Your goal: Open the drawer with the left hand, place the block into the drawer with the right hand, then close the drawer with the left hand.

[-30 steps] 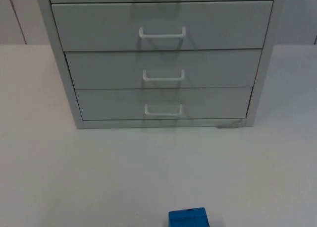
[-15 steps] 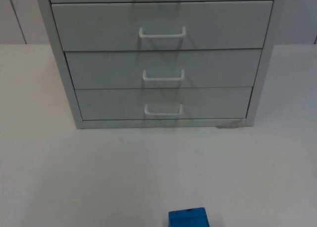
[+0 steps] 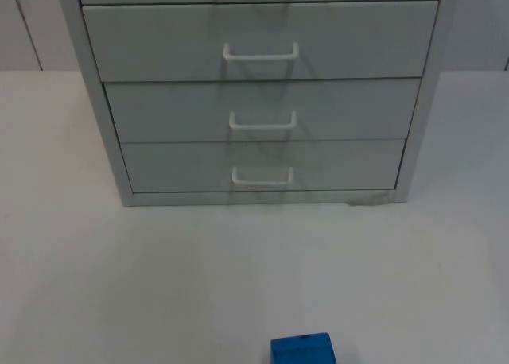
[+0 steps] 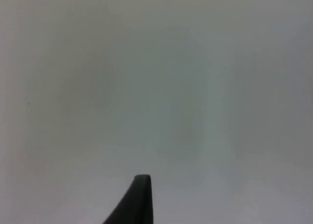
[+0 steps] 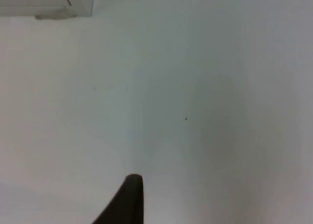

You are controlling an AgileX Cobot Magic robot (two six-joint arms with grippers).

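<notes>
White table top (image 3: 238, 276), matte and bare-surfaced, extending back to a grey partition wall (image 3: 24, 30); a pale grey drawer cabinet (image 3: 111, 165) stands on the table against the far side, square to the camera. Four drawer fronts visible, all flush and closed: an uppermost front cut by the frame edge, then the upper drawer (image 3: 159, 42) with white handle (image 3: 261, 54), the middle drawer (image 3: 159, 110) with handle (image 3: 262, 123), and the lowest drawer (image 3: 175, 167) with handle (image 3: 262, 177); faint shadows cross the fronts about the handles. A small scuff (image 3: 370, 197) marks the cabinet's base near its right corner. The blue block (image 3: 302, 350) lies on the table well in front of the cabinet, slightly right of the handle line, at the near edge of the top view and partly cut by it.

Left gripper: one black fingertip (image 4: 134, 202) over plain white table (image 4: 156, 87); whether its fingers are spread or pressed together cannot be told. Right gripper: one black fingertip (image 5: 124, 199) over the table, with the cabinet's lower corner (image 5: 73, 4) ahead of it; finger state likewise cannot be told.

Compared with the frames half a second and one second before: cabinet, drawers and block unmoved; only the faint shading on the table before the cabinet has shifted slightly.
</notes>
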